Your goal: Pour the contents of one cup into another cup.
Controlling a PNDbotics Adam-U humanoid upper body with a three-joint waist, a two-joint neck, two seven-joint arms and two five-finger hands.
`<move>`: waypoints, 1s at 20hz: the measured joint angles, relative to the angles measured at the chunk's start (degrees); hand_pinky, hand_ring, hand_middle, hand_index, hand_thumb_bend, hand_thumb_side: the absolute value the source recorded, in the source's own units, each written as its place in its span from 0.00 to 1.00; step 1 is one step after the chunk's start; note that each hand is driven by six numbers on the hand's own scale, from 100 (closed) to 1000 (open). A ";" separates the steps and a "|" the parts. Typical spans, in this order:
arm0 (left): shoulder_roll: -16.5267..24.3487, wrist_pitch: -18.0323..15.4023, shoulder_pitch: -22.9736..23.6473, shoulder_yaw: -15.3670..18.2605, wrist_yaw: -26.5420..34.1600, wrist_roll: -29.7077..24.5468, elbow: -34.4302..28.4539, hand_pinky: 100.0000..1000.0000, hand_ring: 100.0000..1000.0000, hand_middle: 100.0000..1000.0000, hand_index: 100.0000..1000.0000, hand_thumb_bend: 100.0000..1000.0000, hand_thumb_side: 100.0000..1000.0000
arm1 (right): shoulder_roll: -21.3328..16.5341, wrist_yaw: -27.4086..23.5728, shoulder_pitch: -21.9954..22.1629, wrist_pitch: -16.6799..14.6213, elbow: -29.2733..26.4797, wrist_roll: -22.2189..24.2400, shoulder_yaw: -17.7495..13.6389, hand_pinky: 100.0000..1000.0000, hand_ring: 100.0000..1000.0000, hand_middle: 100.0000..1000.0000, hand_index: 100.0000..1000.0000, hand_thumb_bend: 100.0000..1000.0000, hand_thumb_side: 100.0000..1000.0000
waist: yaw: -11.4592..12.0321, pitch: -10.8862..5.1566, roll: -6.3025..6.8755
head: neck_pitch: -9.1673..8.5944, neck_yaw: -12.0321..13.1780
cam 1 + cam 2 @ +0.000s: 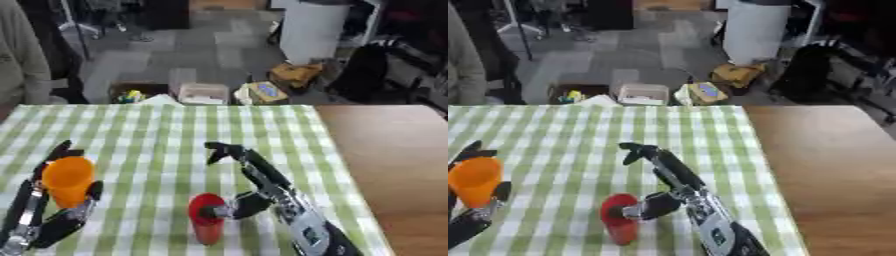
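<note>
The left hand (52, 200) rises from the lower left with fingers and thumb curled in a grasp, while the right hand (254, 185) reaches forward, fingers extended, thumb bent inward.

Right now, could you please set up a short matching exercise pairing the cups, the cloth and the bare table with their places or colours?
Things:
1. orange cup
2. red cup
3. checked cloth
4. bare wooden table

Descriptions:
A. green and white
B. in the left hand
C. to the cloth's right
D. at the right hand's thumb

Pairs: 1-B, 2-D, 3-A, 4-C
</note>
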 measured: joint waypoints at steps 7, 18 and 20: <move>0.65 -3.04 1.19 1.94 1.37 -1.03 -2.96 0.56 0.72 0.90 1.00 1.00 0.70 | -0.93 -5.18 1.60 2.98 -4.34 -0.42 -1.05 0.89 0.64 0.54 0.91 0.70 0.52 | 0.04 0.01 0.02 | -0.01 0.21; -1.10 -0.64 8.45 2.00 10.96 -5.93 -18.62 0.50 0.62 0.82 0.87 0.61 1.00 | -1.41 -9.60 3.16 6.22 -8.01 -1.83 -2.52 0.80 0.58 0.49 0.87 0.63 0.51 | 0.45 -0.02 0.36 | 0.28 0.71; -2.10 0.98 10.78 1.06 12.66 -7.58 -21.30 0.49 0.57 0.79 0.83 0.54 1.00 | -1.44 -10.93 3.57 6.96 -8.95 -2.53 -2.70 0.78 0.58 0.49 0.87 0.60 0.51 | 0.45 -0.07 0.36 | 0.49 0.93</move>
